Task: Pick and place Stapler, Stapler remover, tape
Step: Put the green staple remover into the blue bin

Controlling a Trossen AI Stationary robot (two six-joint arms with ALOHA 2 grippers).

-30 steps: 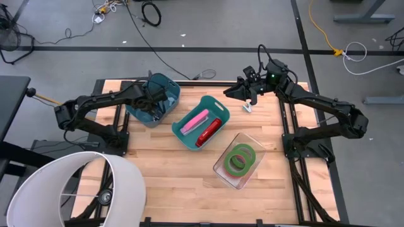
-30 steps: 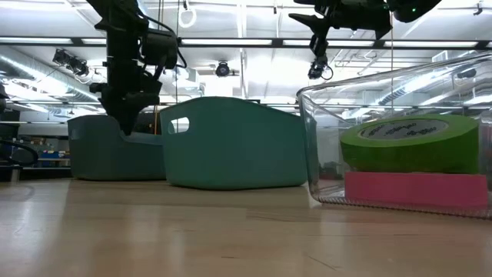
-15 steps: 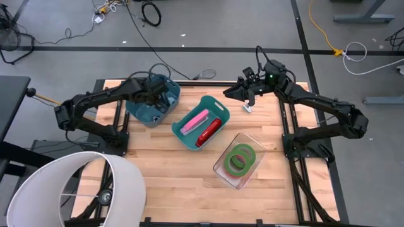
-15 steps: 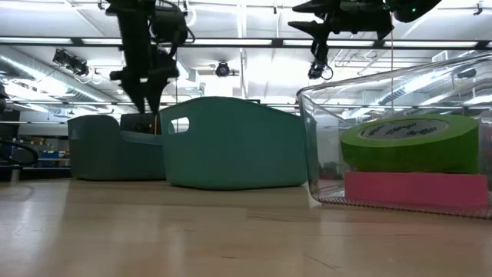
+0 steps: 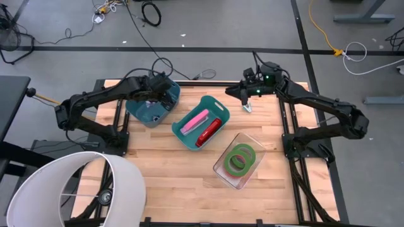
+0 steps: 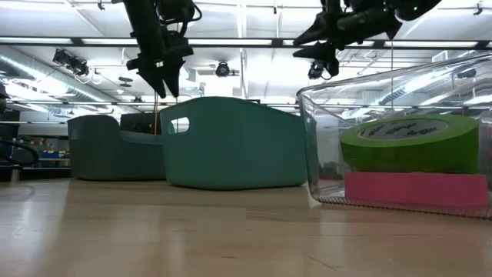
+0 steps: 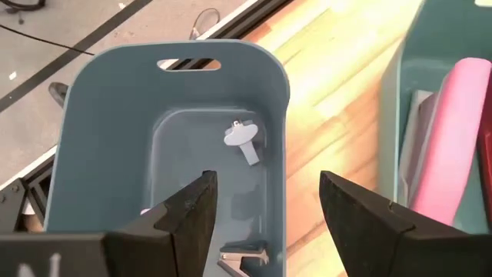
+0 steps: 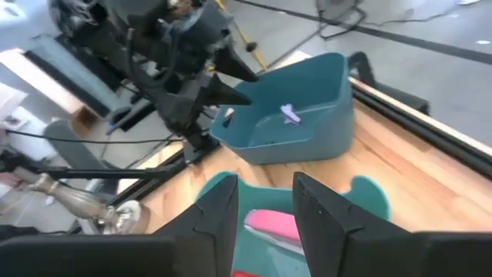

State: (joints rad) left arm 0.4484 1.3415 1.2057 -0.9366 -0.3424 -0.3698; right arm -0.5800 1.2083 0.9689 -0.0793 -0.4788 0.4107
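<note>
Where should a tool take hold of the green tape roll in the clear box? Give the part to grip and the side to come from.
Come from straight above. The green tape roll lies flat on top of the pink one in the clear box, whose walls block the sides. Put one finger in the centre hole and one outside the ring, pinching its wall.

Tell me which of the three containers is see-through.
The clear bin holding the tape, nearest the table's front edge. The blue bin and teal bin are both opaque.
</note>
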